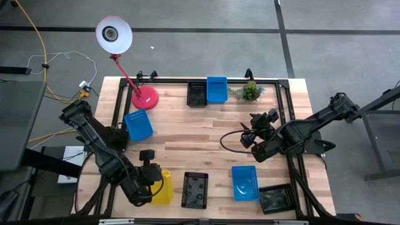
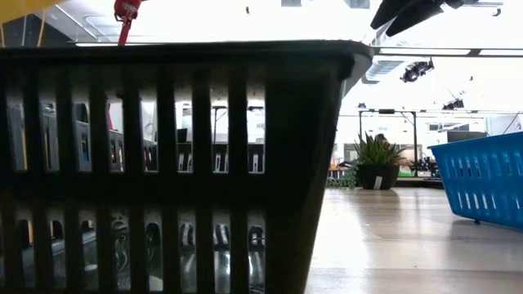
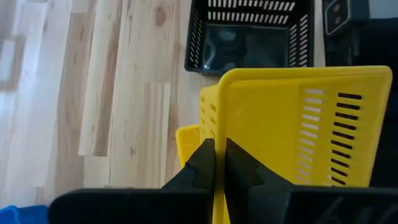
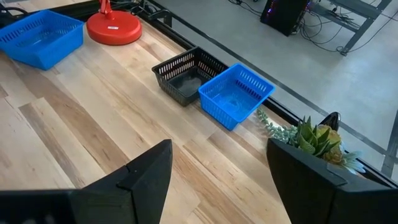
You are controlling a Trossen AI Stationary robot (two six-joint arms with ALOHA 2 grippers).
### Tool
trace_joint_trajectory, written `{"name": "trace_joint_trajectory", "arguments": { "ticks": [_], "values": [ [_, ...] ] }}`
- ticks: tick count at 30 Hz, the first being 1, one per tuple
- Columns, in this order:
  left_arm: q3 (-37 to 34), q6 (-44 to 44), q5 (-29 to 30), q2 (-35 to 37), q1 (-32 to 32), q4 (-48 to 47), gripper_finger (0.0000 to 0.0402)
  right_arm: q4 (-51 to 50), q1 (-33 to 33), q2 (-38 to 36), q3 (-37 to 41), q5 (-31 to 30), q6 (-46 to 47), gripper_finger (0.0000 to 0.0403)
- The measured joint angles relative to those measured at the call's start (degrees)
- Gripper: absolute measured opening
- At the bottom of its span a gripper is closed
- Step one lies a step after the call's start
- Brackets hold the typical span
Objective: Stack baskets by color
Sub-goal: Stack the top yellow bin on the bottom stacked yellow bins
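High view: yellow basket (image 1: 164, 187) held up over the desk's (image 1: 187, 134) near edge, left claw (image 1: 152, 181) pinching its wall, jaws closed on it. Black basket (image 1: 195, 189) lying just beside. Right claw (image 1: 250, 139) hovering wide above bare desk, holding nothing.

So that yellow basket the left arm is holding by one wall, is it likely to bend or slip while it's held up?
The yellow basket looks like thin slotted plastic, so probably light, and its wall may flex a little. The left end effector is shut on just one edge, so the basket could swing or tilt. The smooth plastic might also slip somewhat.
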State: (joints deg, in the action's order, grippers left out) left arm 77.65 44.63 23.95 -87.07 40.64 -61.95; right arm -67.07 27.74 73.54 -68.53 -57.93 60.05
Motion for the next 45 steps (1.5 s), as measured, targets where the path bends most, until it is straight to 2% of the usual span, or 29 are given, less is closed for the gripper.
{"name": "trace_joint_trajectory", "arguments": {
  "ticks": [11, 20, 26, 35, 39, 45],
  "values": [
    [-0.7, 3.8, 0.3, 0.0, 0.8, -0.5, 0.0, -0.3, 0.0, 0.0, 0.0, 0.9, -0.1, 0.0249],
    [-7.9, 6.9, -3.0, 0.7, 0.8, 1.9, 0.0, -0.6, 0.0, 0.0, 0.0, 0.8, -0.1, 0.0249],
    [-8.6, 9.4, -7.7, 0.9, 0.7, 1.9, 0.0, -0.6, 0.0, 0.0, 0.0, 0.8, -0.1, 0.0249],
    [-8.6, 10.3, -9.3, 0.8, 0.6, 1.8, 0.0002, -0.6, 0.0, 0.0, 0.0, 0.7, 0.0, 0.0249],
    [-8.6, 9.4, -9.9, 0.7, -0.2, 1.8, 0.0018, -0.6, 0.0, 0.0, 0.0, 0.7, -0.1, 0.0249],
    [-8.6, 8.5, -10.5, 0.7, -2.3, 1.9, 0.0068, -0.5, 0.0, 0.0, 0.0, 0.7, 0.0, 0.0249]
  ]
}}
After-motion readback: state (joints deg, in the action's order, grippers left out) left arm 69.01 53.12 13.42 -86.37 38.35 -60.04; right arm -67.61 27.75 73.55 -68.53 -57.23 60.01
